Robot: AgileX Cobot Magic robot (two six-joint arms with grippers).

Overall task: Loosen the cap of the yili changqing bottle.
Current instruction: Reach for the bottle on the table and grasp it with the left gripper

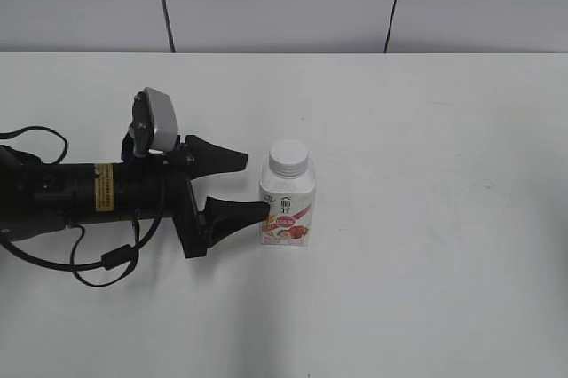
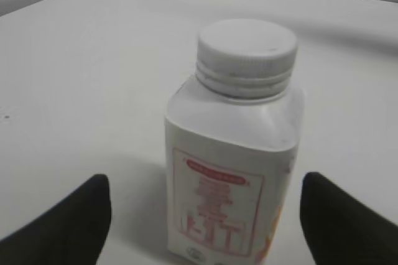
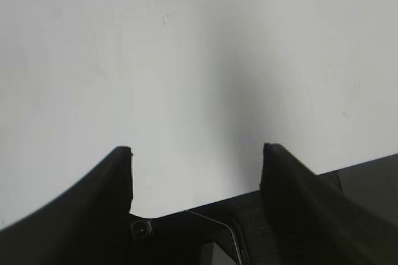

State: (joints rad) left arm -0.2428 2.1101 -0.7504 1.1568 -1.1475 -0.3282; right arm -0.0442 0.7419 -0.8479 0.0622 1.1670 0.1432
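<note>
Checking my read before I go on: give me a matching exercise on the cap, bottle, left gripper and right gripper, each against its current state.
1. cap
2. bottle
3. left gripper
4. right gripper

A. open over bare table, away from the bottle
B. upright on the table
C. seated on the neck
D. open, its near finger tip right at the bottle's side

Pairs: 1-C, 2-B, 3-D, 4-A

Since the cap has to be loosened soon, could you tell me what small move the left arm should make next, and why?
Probably ease the left hand forward and close on the bottle. It is open, its fingers flanking the body without gripping it, and the cap is untouched. The right hand is elsewhere, open over bare table.
</note>
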